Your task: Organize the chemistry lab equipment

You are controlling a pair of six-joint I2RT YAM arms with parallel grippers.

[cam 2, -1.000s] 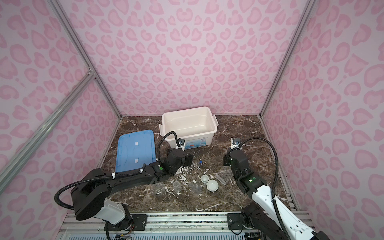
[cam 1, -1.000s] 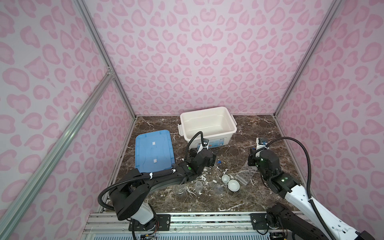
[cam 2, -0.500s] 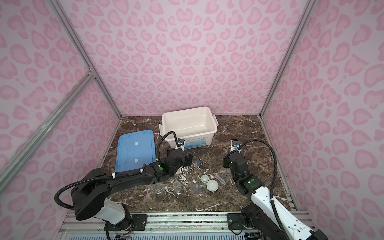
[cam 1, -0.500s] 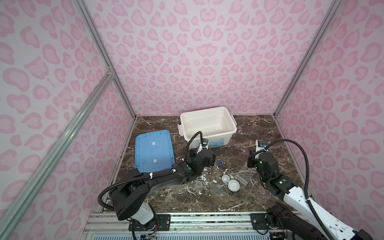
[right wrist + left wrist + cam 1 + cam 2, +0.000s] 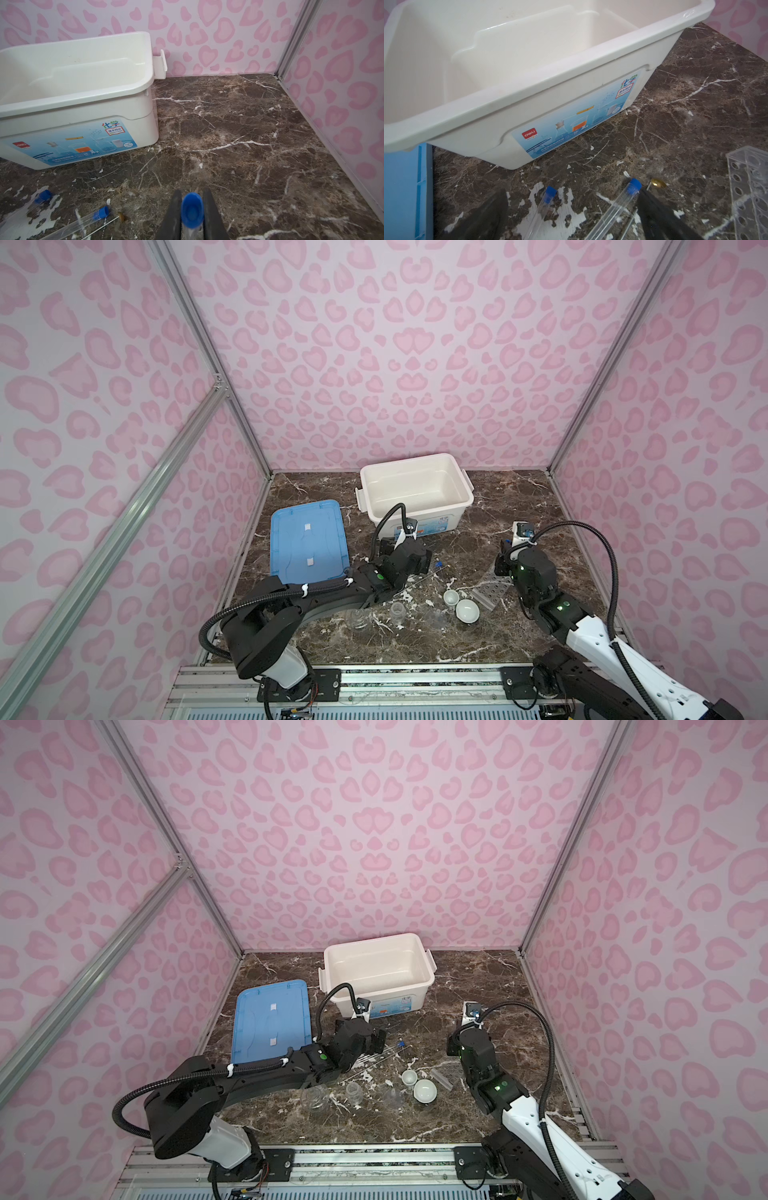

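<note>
- Right gripper (image 5: 192, 194) clamped on clear blue-capped test tube (image 5: 192, 214); bare brown marble tabletop (image 5: 249, 135) open from 12 to 3 o'clock of it, up to wall edge.
- Left gripper (image 5: 571, 207) jaws apart, straddling two lying capped tubes (image 5: 623, 200).
- Top views only: white ceramic dishes (image 5: 467, 610), glass flasks (image 5: 397, 610), 6 o'clock of white plastic box (image 5: 415, 493).

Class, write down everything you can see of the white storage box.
The white storage box is glossy plastic, rectangular and open-topped, with a thick rim and a tab on each short side. A blue printed label showing lab glassware sits on its front wall. It stands upright and empty at the back of the marble table.
</note>
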